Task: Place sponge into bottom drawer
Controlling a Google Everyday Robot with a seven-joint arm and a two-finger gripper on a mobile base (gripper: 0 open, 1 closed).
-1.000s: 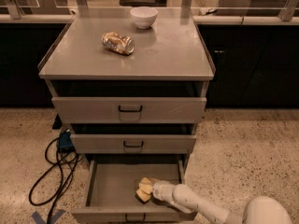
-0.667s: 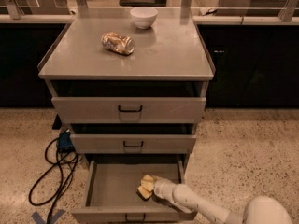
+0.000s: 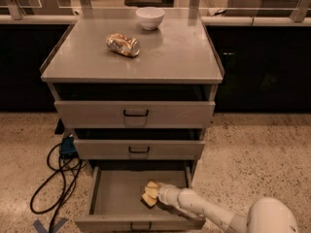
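Observation:
The bottom drawer of the grey cabinet is pulled out, its shallow tray open to view. The pale yellow sponge sits low inside the tray, right of its middle, at the tip of my gripper. My white arm reaches in from the lower right, and the gripper's end is right against the sponge. Whether the sponge rests on the drawer floor or hangs just above it, I cannot tell.
A dented metallic can lies on the cabinet top, with a white bowl behind it. The two upper drawers stick out slightly. Black cables and a blue plug lie on the speckled floor at left.
The gripper and sponge have shifted slightly further into the drawer, away from its front edge. Nothing else has moved.

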